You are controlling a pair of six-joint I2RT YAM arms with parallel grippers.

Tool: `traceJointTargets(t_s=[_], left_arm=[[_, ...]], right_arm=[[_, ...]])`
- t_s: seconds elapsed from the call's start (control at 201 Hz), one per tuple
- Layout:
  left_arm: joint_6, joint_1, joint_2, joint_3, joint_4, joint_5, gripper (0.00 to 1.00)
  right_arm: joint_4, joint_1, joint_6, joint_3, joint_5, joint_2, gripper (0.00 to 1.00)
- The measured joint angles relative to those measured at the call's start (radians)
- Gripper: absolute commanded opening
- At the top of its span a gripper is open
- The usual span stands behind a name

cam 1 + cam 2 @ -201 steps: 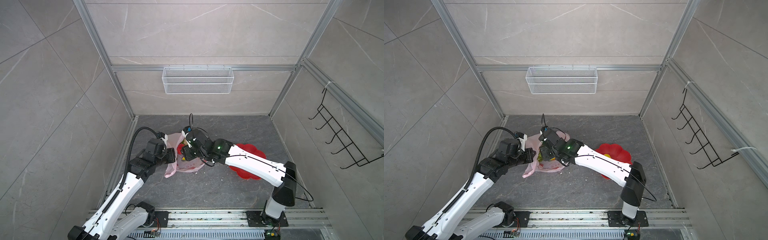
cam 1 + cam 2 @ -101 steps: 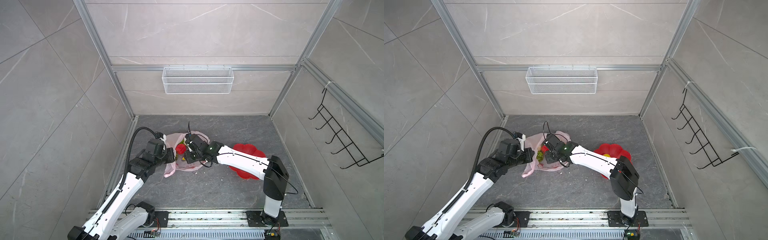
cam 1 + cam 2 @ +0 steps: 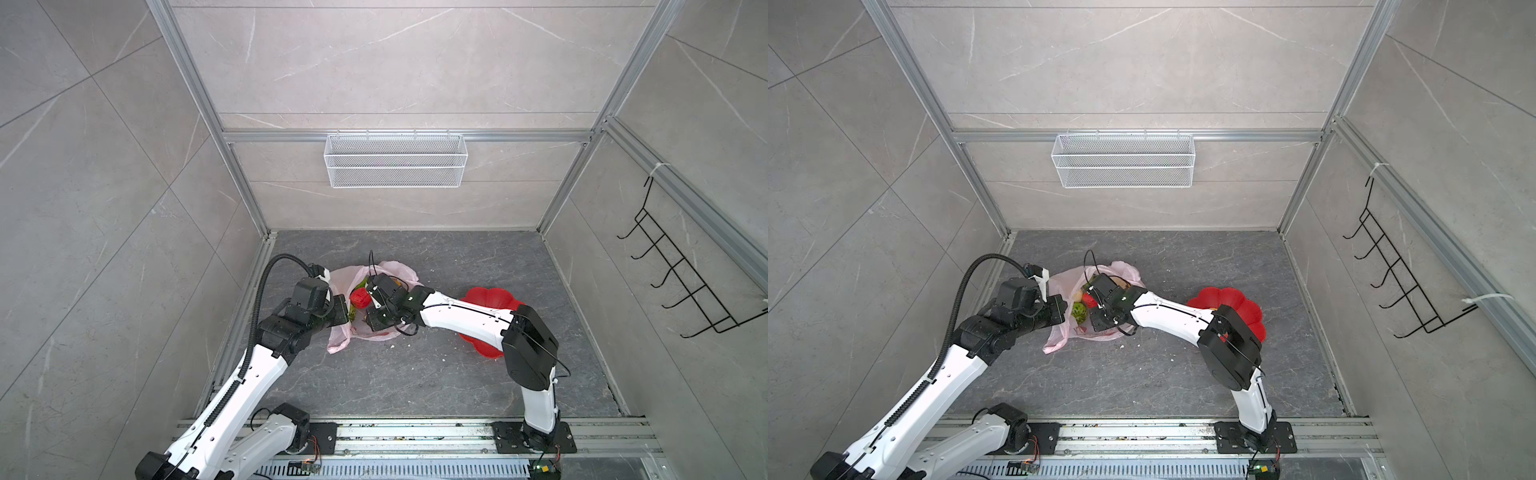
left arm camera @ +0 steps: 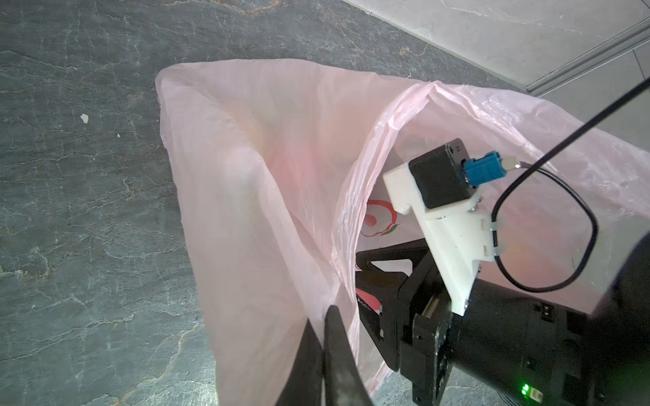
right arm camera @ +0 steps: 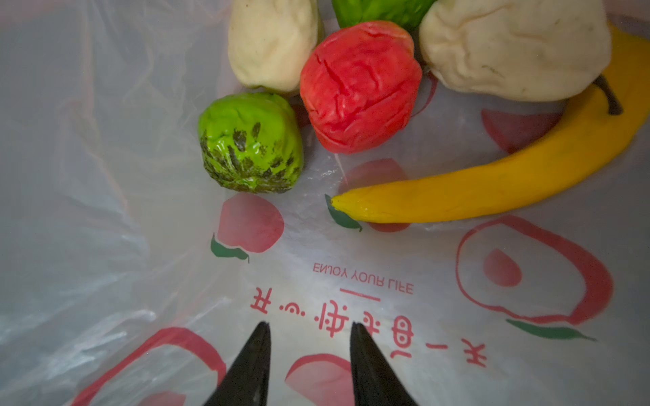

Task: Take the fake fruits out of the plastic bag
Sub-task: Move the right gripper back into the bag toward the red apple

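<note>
Plainly the reach-in step is in hand. In both top views the plastic bag lies on the floor left of centre in the lower half of the frame, with the red flower-shaped plate to its right. The left gripper has its fingers pressed together on the bag's rim film, holding the mouth lifted. The right gripper is inside the bag, fingertips apart with nothing between them — poised over the printed film, short of the fake fruits. Nearest it are a green ball, a red fruit and the banana; two cream lumps sit beyond. The banana lies flat and bowed, its long axis slanting across the line of reach, its tapered tip toward the gripper and its far end running past the larger cream lump. Next, I judge, the jaws must advance and widen to span a round fruit — or turn across the banana's width — without snagging film.
</note>
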Motion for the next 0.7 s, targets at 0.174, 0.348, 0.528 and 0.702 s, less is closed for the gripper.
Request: traceJointTargets(t_s=[0.174,0.348,0.528,0.702], left_arm=[[0.0,0.0,-0.01,0.0,-0.002,0.002,0.0],[0.002,0.0,-0.046,-0.008,-0.006,0.004,0.0],[0.003,0.0,-0.091,-0.039,-0.021,0.01,0.0],[0.008,0.0,-0.113,-0.061,-0.037,0.021,0.0]], right_arm=[[0.002,-0.003,0.005,0.037,0.002,0.059,0.48],[0.022,-0.005,0.067,0.073,0.036,0.108,0.51],[0.064,-0.006,0.171,0.076,0.088,0.134,0.52],[0.103,-0.006,0.241,0.077,0.115,0.152,0.55]])
